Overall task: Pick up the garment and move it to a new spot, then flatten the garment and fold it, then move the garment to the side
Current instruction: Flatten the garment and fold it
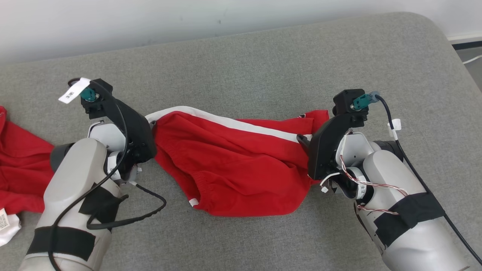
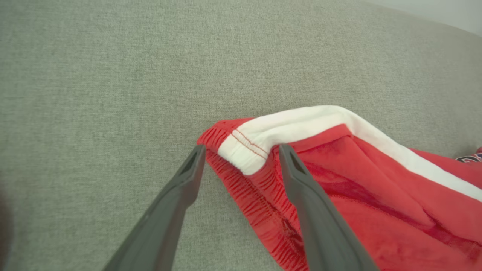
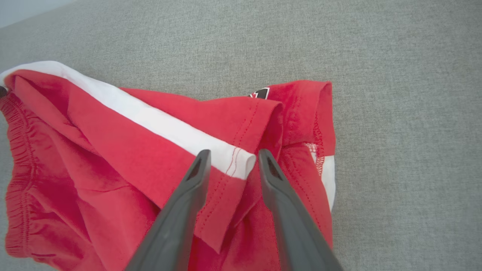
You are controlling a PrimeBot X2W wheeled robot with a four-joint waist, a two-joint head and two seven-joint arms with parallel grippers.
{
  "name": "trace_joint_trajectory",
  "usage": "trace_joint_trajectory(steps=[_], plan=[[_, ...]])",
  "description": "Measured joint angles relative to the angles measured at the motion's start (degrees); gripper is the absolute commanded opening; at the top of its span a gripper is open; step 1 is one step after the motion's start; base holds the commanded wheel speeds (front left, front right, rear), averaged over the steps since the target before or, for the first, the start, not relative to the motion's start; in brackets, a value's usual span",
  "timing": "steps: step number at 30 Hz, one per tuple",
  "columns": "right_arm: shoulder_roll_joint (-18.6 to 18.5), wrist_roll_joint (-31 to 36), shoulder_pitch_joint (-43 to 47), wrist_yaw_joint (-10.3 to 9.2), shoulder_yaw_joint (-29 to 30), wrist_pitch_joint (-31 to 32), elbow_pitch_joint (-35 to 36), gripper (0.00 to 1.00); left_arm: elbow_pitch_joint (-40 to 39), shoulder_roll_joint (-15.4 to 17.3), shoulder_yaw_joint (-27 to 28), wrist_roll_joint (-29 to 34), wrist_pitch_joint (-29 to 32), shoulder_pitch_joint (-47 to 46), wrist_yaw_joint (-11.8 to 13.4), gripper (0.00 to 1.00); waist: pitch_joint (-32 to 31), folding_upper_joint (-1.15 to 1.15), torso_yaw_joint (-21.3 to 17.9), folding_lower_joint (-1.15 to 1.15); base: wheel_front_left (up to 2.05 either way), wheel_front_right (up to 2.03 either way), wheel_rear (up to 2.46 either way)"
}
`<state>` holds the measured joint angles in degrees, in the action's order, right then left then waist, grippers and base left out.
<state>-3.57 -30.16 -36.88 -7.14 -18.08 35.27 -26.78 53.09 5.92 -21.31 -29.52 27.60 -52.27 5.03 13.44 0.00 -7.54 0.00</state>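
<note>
Two garments: red shorts (image 1: 233, 165) with a white side stripe (image 1: 241, 126) lie crumpled in the middle of the grey fabric-covered counter (image 1: 263, 56). A second red garment (image 1: 22, 165) lies at the left edge of the head view, well apart from them, with a labelled white piece of cloth (image 1: 7, 226) just below it.
Shorts: spread sideways between the two arms, with the gathered waistband (image 2: 260, 203) toward the robot's left and the leg hem (image 3: 324, 113) toward its right. Loose folds run across the middle.
Left gripper (image 2: 241, 150): open, straddling the waistband corner where the stripe ends. One finger is over red cloth, the other over bare counter just beside the edge.
Right gripper (image 3: 234, 154): open, with a narrower gap. The white-striped hem corner sits between its tips, and both fingers are over cloth.
Left arm (image 1: 71, 188): the pale forearm rises from the lower left, wrist turned inward to the shorts' left end.
Right arm (image 1: 399, 195): the forearm rises from the lower right, wrist turned inward to the shorts' right end.
</note>
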Motion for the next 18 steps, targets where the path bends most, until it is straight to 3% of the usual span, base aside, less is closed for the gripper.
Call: trace_joint_trajectory(steps=[2,7,10,12,13,14,15,16,17,18], plan=[[0.0,0.0,0.0,0.0,-0.5,0.0,0.2,0.38,0.4,0.0,0.0,0.0,0.0,0.0,-0.1,1.0,-0.1,0.0,0.0,0.0,0.0,0.0,0.0],[0.0,-0.3,0.0,0.0,-1.3,0.0,0.7,0.0,1.5,-0.3,-0.2,0.0,-0.6,0.0,-0.6,0.62,-0.1,0.0,0.0,0.0,0.0,0.0,0.0],[0.0,-0.5,0.0,0.0,-1.5,0.0,0.8,0.0,1.8,-0.4,-0.2,0.0,-1.0,0.0,-0.6,0.43,-0.1,0.0,0.0,0.0,0.0,0.0,0.0],[0.0,-0.5,0.0,0.0,-1.5,0.0,0.8,0.0,2.1,-0.4,-0.2,0.0,-1.0,0.0,-1.0,0.45,-0.1,0.0,0.0,0.0,0.0,0.0,0.0],[0.0,-0.5,0.0,0.0,-1.5,0.0,0.8,0.33,2.3,-0.4,-0.3,0.0,-1.2,0.0,-1.0,0.78,-0.1,0.0,0.0,0.0,0.0,0.0,0.0],[0.0,-0.5,0.1,0.0,-1.4,0.0,0.8,0.47,2.6,-0.5,-0.3,0.0,-1.4,0.0,-1.0,1.0,-0.1,0.0,0.0,0.0,0.0,0.0,0.0],[0.0,-0.5,0.1,0.0,-1.3,-0.1,0.8,0.57,2.8,-0.5,-0.3,0.0,-1.4,0.0,-1.0,1.0,-0.1,0.0,0.0,0.0,0.0,0.0,0.0],[0.0,-0.5,0.1,0.0,-1.1,-0.1,0.8,0.75,2.9,-0.5,-0.3,0.0,-1.5,0.0,-1.0,1.0,-0.1,0.0,0.0,0.0,0.0,0.0,0.0],[0.0,-0.5,0.1,0.0,-1.0,-0.1,0.7,0.82,3.1,-0.5,-0.3,0.0,-1.5,0.0,-1.0,1.0,-0.1,0.0,0.0,0.0,0.0,0.0,0.0],[0.0,-0.5,0.1,0.0,-1.0,-0.1,0.7,0.82,3.3,-0.5,-0.4,0.0,-1.5,-0.1,-1.1,1.0,0.0,0.0,0.0,0.0,0.0,0.0,0.0]])
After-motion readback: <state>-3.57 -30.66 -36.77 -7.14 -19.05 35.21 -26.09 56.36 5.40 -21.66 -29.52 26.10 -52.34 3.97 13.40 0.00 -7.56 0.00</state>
